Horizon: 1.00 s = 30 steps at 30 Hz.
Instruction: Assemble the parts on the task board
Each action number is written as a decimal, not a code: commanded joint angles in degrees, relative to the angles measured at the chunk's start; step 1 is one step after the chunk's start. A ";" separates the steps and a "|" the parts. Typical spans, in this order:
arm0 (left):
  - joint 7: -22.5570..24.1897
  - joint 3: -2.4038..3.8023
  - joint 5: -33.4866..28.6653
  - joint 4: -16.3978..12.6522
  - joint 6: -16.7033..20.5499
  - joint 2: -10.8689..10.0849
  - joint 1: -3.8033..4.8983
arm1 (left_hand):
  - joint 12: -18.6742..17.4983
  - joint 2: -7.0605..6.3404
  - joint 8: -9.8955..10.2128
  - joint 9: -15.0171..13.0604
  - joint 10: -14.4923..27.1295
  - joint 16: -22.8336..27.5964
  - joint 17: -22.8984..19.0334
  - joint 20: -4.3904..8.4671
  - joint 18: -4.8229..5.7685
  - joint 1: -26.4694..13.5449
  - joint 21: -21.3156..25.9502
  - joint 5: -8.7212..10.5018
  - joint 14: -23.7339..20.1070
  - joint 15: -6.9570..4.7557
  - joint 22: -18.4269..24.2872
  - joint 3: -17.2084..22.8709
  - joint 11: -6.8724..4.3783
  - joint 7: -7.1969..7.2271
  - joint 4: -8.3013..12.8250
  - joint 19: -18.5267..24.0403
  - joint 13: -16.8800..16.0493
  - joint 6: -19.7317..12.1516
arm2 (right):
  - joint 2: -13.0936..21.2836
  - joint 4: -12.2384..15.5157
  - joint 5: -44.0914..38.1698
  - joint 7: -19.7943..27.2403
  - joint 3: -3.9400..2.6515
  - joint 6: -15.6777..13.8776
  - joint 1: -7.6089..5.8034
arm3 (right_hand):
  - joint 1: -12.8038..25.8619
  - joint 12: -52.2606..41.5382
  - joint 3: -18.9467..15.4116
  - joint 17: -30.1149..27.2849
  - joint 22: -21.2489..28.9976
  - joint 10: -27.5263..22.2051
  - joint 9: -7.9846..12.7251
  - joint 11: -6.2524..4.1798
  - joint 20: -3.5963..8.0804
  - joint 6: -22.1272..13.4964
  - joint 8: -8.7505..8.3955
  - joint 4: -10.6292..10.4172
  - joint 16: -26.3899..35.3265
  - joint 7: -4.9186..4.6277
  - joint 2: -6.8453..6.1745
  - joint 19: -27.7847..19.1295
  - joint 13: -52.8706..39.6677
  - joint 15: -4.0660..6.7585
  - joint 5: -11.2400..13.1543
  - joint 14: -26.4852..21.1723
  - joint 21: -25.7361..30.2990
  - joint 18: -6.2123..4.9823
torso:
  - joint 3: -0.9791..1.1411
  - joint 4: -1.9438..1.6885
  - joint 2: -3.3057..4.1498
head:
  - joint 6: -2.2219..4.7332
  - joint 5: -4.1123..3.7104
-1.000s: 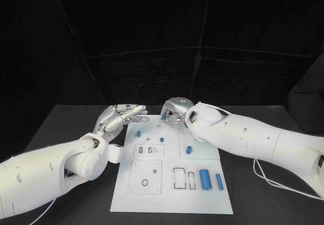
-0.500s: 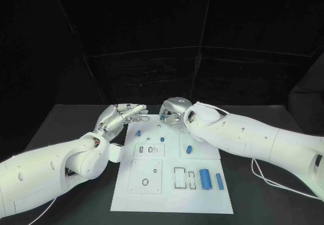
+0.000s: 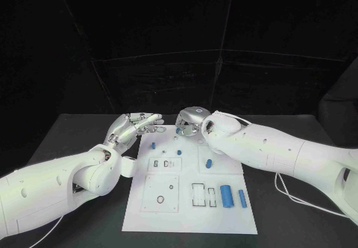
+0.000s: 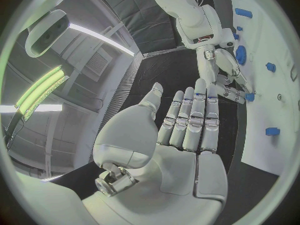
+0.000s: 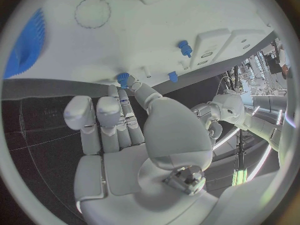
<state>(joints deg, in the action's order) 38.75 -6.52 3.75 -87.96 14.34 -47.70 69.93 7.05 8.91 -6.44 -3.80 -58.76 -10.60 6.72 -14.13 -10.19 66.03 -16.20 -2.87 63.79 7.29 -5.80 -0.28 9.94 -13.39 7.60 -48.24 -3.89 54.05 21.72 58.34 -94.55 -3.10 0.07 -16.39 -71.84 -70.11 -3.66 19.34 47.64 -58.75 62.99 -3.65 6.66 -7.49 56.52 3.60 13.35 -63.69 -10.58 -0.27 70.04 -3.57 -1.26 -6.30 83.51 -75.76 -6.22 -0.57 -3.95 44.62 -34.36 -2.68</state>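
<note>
A white task board [image 3: 190,206] lies lengthwise up the frame's centre, two blue cylinders [image 3: 233,197] at lower right pointing the same way. At its top edge, the left hand [image 3: 136,126] has straight, empty fingers. The right hand [image 3: 190,124] pinches a small blue part [image 5: 122,78] there.

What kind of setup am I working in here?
Probably a robot test bench: a white task board with blue parts on a black table, screened by dark curtains.

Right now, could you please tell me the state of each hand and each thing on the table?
Left hand: open, fingers extended, holding nothing.
Right hand: fingertips at a small blue part at the board's far edge; grip unclear.
White task board: flat on the table.
Two blue cylinders: lying on the board.
</note>
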 commanded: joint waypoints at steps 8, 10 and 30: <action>0.50 0.06 0.08 0.28 -0.83 0.08 0.17 | -0.33 0.34 0.24 0.05 -0.02 0.20 0.04 0.00 -0.41 -0.10 0.20 -0.09 0.11 0.17 0.07 0.20 0.36 -0.27 -0.20 -0.21 0.08 -0.08 | 0.98 1.37 -0.19 -0.04 -0.05 -1.09 -0.13 | -0.17 -0.11 -1.98 -1.72 1.50 -3.14 -0.07 0.46 -0.49 -2.31 0.01 -1.48 0.77 -0.26 -1.66 -1.18 -0.11 -0.59 0.21 -0.46 0.83 -0.41 | 0.06 0.12 0.01 | 0.05 0.20; 0.49 0.06 0.08 0.28 -0.86 -0.01 0.18 | -0.33 0.34 0.24 0.05 -0.02 0.20 0.04 0.00 -0.41 -0.10 0.20 -0.09 0.11 0.17 0.07 0.20 0.36 -0.27 -0.20 -0.21 0.08 -0.08 | 2.07 2.50 -0.11 -0.30 -0.05 -2.08 -0.13 | -0.16 -0.16 -2.36 -1.82 1.58 -3.33 -0.08 0.47 -0.52 -2.50 0.01 -1.70 0.77 -0.26 -1.82 -1.23 -0.13 -0.61 0.16 -0.48 0.87 -0.43 | 0.10 0.15 -0.02 | 0.10 0.16; 0.19 0.04 0.08 0.82 -1.72 -0.48 0.24 | -0.33 0.34 0.24 0.05 -0.02 0.20 0.04 0.00 -0.41 -0.10 0.20 -0.09 0.11 0.17 0.07 0.20 0.36 -0.27 -0.20 -0.21 0.08 -0.08 | 18.75 15.20 11.35 -9.83 -0.48 5.42 -1.39 | 0.04 -18.47 -22.19 10.07 -9.91 11.50 -0.39 -2.69 2.09 -5.86 0.88 -17.80 -9.42 1.50 -6.12 6.75 -15.76 2.09 -10.17 1.76 -5.18 1.78 | 0.24 0.89 -0.02 | 0.64 -0.24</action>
<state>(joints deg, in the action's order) 38.64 -6.52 3.75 -87.15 13.72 -48.23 70.08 7.05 8.90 -6.45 -3.80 -58.76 -10.60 6.72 -14.13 -10.19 66.03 -16.20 -2.87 63.79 7.29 -5.83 -0.28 9.94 -13.39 7.60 -48.24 -3.89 54.05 40.42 73.19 -86.20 -10.36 -0.33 -14.63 -73.09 -69.11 -20.95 -1.59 57.40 -68.46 75.42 -3.99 3.93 -5.26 50.90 4.22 -3.43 -72.79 -9.07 -6.22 76.44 -17.76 0.43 -16.74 83.94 -80.72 -5.29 -0.31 -3.03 44.52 -33.72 -2.77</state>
